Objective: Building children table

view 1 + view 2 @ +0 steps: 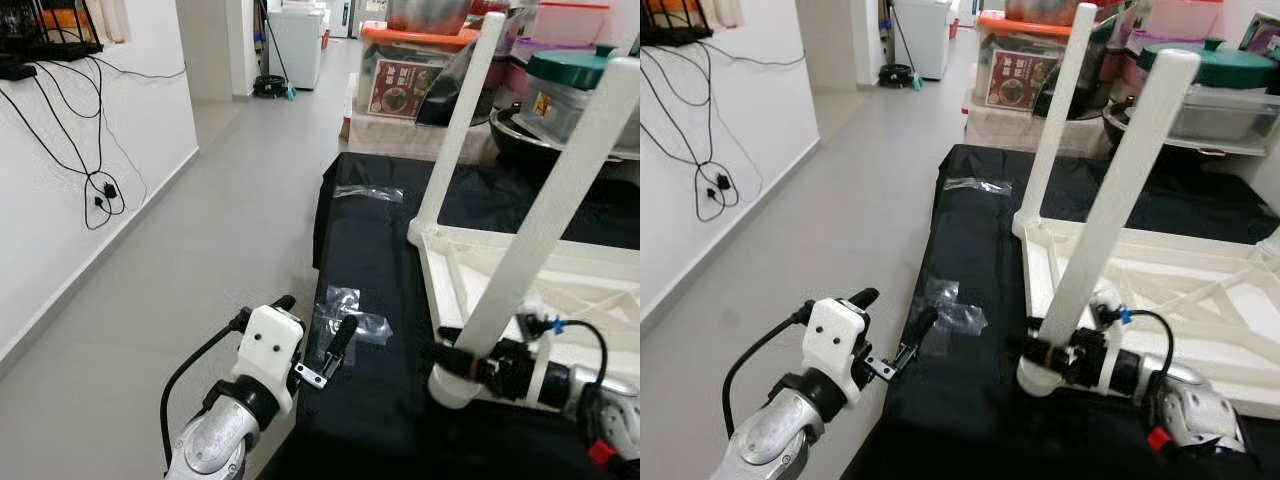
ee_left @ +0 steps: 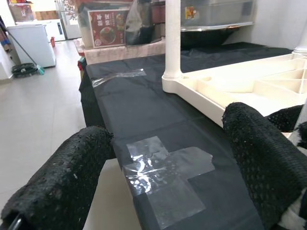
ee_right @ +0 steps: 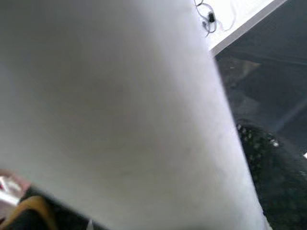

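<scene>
Your cream-white plastic children's table top (image 1: 560, 275) lies upside down on the black cloth-covered surface (image 1: 370, 390), ribbed underside up — thin struts run across the inside of the frame. One white round leg (image 1: 460, 120) stands upright in the far corner socket. A second white round leg (image 1: 1110, 210) leans tilted, its lower end at the near corner of the frame.

Your right gripper (image 1: 1052, 352) is at that lower end, fingers closed around the tilted leg just above its base; in the right wrist view the leg (image 3: 120, 110) is a blurred white mass up close.

Your left gripper (image 1: 335, 345) hovers at the near left edge of the surface, fingers (image 2: 62, 177) spread wide and holding nothing. Between them in the left wrist view are crossed strips of clear tape (image 2: 165, 167) stuck to the cloth. Another clear tape strip (image 1: 368, 192) sits farther along the surface.

Behind the surface — stacked plastic storage bins (image 1: 415, 75). Black cables (image 1: 95, 190) hang on the white wall to the left.
</scene>
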You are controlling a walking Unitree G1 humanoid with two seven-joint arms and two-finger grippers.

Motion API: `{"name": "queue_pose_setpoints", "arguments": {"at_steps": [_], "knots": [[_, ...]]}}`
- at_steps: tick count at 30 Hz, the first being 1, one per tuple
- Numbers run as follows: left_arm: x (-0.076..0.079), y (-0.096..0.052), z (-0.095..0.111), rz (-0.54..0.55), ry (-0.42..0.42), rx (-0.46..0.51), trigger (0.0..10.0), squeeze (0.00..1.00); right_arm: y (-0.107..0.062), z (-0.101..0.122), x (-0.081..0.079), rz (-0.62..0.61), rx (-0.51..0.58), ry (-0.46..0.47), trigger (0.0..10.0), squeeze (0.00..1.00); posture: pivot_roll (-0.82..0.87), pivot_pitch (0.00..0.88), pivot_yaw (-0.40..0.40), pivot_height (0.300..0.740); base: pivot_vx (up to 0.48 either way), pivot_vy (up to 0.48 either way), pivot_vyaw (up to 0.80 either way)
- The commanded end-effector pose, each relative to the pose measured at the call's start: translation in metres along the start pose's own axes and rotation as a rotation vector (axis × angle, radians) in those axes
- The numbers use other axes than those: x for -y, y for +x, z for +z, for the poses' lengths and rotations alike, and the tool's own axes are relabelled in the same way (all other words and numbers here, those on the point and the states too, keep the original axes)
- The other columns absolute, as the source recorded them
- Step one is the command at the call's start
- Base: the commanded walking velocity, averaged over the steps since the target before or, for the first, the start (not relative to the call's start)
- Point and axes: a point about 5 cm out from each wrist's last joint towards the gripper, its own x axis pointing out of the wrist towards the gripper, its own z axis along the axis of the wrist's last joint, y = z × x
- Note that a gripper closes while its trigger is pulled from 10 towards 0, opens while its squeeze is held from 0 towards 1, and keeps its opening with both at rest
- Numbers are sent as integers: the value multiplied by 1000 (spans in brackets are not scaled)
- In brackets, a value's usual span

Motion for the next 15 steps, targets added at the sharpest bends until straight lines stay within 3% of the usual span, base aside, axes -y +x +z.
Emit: {"name": "queue_pose_setpoints", "arguments": {"at_steps": [1, 2, 7, 11, 12, 15], "knots": [[0, -1, 0, 2, 1, 1, 10000, 0, 0, -1, -1, 21, -18, -20, 10000, 1000, 81, 0, -60, 740, 0, 0, 0], [0, -1, 0, 2, -1, 1, 10000, 0, -4, -1, -3, 37, -29, -20, 10000, 0, 79, 0, -59, 740, 0, 0, 0], [1, -1, 0, 1, -3, 1, 10000, 0, -14, -8, -6, 42, -74, -3, 10000, 0, 74, 0, -57, 740, 0, 0, 0], [2, -1, 0, -3, -3, 0, 10000, 0, -17, -7, 0, -31, -65, -31, 10000, 0, 75, 0, -54, 740, 0, 0, 0], [1, -1, 0, -2, -2, 0, 10000, 0, -18, 0, 9, -113, -9, -60, 10000, 0, 75, 1, -57, 740, 0, 0, 0], [0, -1, 0, 0, 0, 0, 10000, 0, -18, 7, 16, -174, 41, -73, 10000, 0, 77, 3, -57, 740, 0, 0, 0]]}}
